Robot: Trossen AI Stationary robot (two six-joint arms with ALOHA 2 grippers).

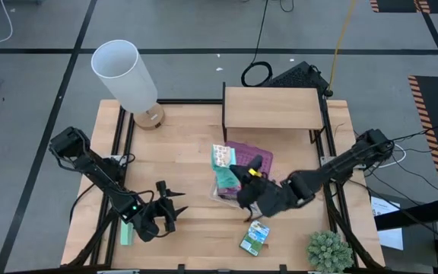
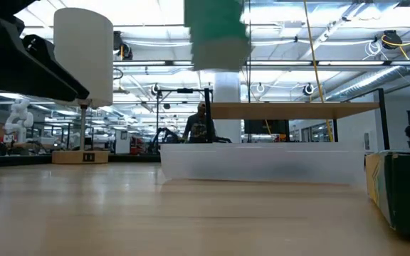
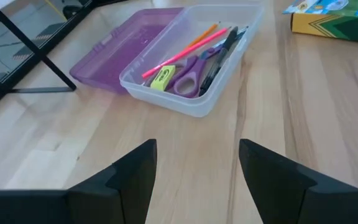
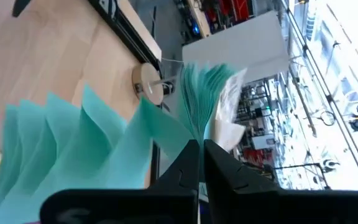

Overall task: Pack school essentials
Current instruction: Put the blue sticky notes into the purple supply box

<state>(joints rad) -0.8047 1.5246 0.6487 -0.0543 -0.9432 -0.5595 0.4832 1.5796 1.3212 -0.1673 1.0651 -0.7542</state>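
The clear case (image 3: 191, 62) with its purple lid (image 3: 120, 53) laid open holds purple-handled scissors (image 3: 188, 74), a red pencil (image 3: 179, 56), an orange pencil (image 3: 202, 34), a black pen (image 3: 219, 53) and a small yellow piece (image 3: 160, 78). My right gripper (image 1: 238, 184) is above the case, shut on a teal pad of fanned-out sheets (image 4: 104, 137). A small colourful patch (image 1: 223, 156) shows on the teal pad. The green-yellow crayon box (image 1: 255, 237) lies flat near the front edge. My left gripper (image 3: 197, 168) stands open at the front left, with nothing between its fingers. My right gripper pinches the teal pad between its two fingers, at the edge where the sheets gather (image 4: 194, 134). It comes from the table's right side. The sheets fan out away from the fingers. The pad (image 2: 219, 32) is lifted well clear of the case.
A white lamp (image 1: 124, 72) stands at the back left, a wooden shelf (image 1: 272, 106) at the back middle and a small green plant (image 1: 329, 251) at the front right corner. A mint-green block (image 1: 128, 232) lies beside my left arm. People show in the room beyond.
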